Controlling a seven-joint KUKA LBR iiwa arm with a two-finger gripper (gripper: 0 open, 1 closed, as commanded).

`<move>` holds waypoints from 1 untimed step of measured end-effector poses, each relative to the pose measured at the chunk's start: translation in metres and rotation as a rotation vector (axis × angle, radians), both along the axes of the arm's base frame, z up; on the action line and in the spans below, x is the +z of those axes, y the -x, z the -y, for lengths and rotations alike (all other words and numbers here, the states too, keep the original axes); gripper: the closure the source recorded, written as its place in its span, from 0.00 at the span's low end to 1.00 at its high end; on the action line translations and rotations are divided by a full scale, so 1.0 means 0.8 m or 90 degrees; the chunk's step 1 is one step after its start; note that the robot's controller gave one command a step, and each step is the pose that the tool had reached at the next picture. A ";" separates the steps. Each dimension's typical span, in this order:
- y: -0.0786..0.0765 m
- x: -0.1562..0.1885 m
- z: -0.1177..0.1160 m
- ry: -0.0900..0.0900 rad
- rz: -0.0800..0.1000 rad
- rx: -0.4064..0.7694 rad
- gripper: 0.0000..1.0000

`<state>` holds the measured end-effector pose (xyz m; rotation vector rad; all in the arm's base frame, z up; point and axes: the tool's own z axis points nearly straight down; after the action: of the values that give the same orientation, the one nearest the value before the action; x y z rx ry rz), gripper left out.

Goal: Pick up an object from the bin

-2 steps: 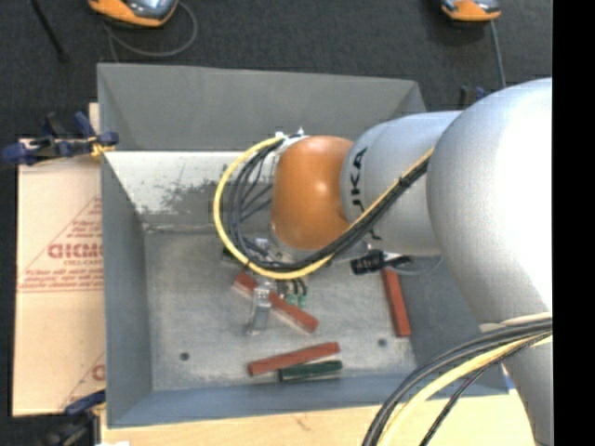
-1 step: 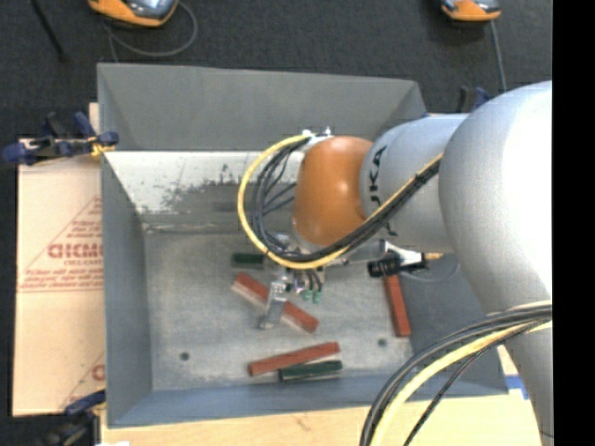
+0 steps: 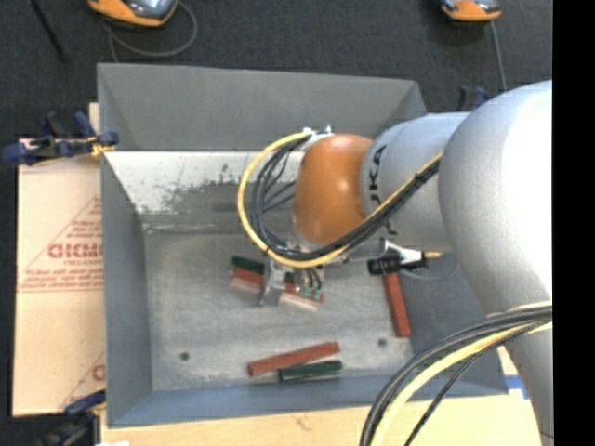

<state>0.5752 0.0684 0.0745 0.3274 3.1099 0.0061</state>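
Looking down at the middle of the grey metal bin [image 3: 177, 319], you see the gripper [image 3: 275, 288] low over the floor, beneath the arm's orange wrist cover [image 3: 327, 189]. Whether it is open or closed you cannot tell (cover and cables overhang it). A dark green and red block [image 3: 246, 273] lies just to its left, and a small red-and-green piece [image 3: 305, 294] lies just to its right. Farther right you see a black marker [image 3: 395, 265] above a red stick [image 3: 398, 307]. Near the front wall, well apart, a long red stick [image 3: 293, 359] lies alongside a dark green stick [image 3: 311, 372].
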 end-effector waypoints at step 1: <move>0.003 -0.003 0.000 0.001 -0.005 -0.002 0.00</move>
<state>0.5728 0.0681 0.0718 0.3321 3.1170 0.0034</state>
